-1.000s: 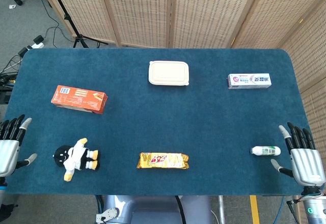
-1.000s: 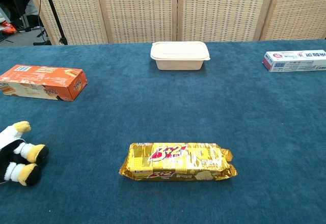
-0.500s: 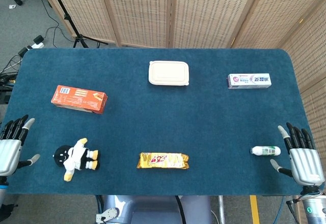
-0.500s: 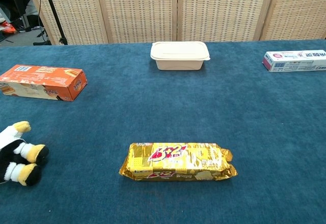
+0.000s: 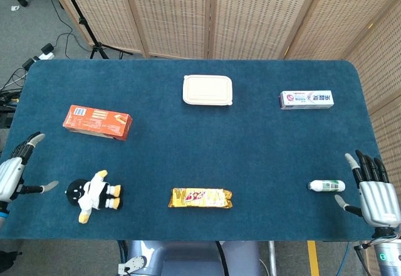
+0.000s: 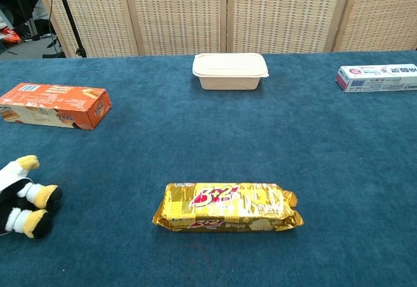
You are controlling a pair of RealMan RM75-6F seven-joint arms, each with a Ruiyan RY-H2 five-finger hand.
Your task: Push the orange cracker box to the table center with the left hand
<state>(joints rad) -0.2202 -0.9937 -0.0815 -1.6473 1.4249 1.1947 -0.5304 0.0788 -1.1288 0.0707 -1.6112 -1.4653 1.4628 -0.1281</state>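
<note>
The orange cracker box (image 5: 97, 122) lies flat on the left part of the blue table, and the chest view shows the cracker box (image 6: 55, 105) at its left edge. My left hand (image 5: 15, 170) hovers at the table's left edge, below and left of the box, fingers spread and holding nothing. My right hand (image 5: 374, 192) is at the near right corner, fingers apart and empty. Neither hand appears in the chest view.
A penguin plush (image 5: 94, 194) lies near the front left, just right of my left hand. A gold biscuit pack (image 5: 200, 197) lies front centre, a cream lidded container (image 5: 207, 90) at the back centre, a toothpaste box (image 5: 306, 99) back right, a small white bottle (image 5: 326, 185) beside my right hand.
My left hand has turned and shifted slightly up along the left edge, its fingers now pointing more inward. My right hand stayed almost still. The objects have not moved.
</note>
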